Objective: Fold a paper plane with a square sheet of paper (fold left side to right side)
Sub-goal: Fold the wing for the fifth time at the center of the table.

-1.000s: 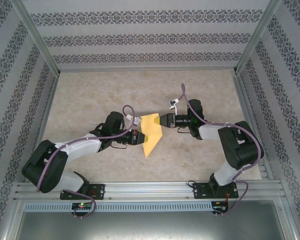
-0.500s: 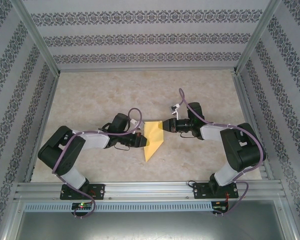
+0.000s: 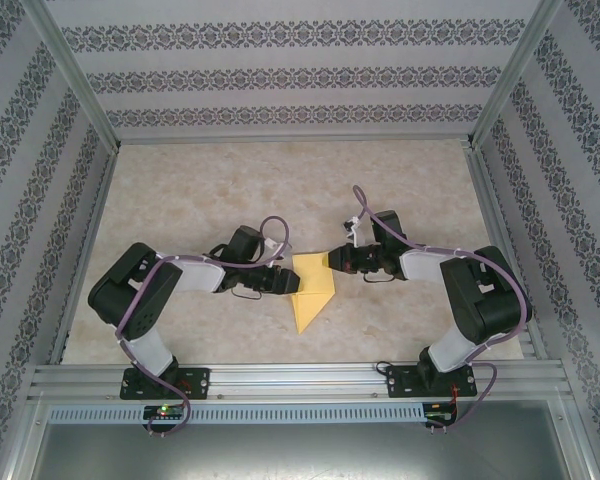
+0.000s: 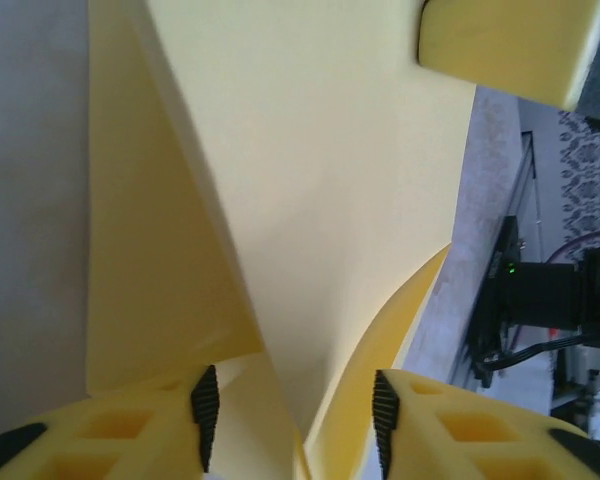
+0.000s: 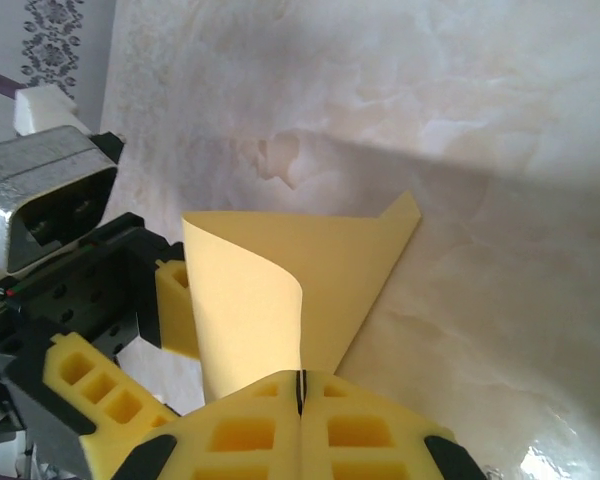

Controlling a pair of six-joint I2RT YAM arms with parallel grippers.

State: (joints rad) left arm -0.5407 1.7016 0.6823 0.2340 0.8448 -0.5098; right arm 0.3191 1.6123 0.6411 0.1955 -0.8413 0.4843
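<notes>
The yellow sheet of paper [image 3: 313, 297] lies mid-table as a pointed, partly folded shape, tip toward the near edge. My right gripper [image 3: 332, 261] holds its upper right corner. In the right wrist view that gripper [image 5: 300, 394] is shut on the paper [image 5: 280, 290], and a flap curls up from the pinch. My left gripper [image 3: 287, 283] is at the paper's left edge. In the left wrist view it [image 4: 294, 420] is open, and a raised fold of the paper [image 4: 320, 180] runs between its separated pads [image 4: 205, 415]. The right gripper's yellow finger [image 4: 510, 45] shows beyond the sheet.
The marble-patterned table [image 3: 230, 190] is boxed in by patterned walls [image 3: 290, 80] on three sides. An aluminium rail [image 3: 300, 380] with both arm bases runs along the near edge. Open tabletop lies behind the grippers.
The left arm has lowered its gripper at the paper's left edge. The right gripper has moved nearer, and the paper has shifted toward the near edge and buckled upward.
</notes>
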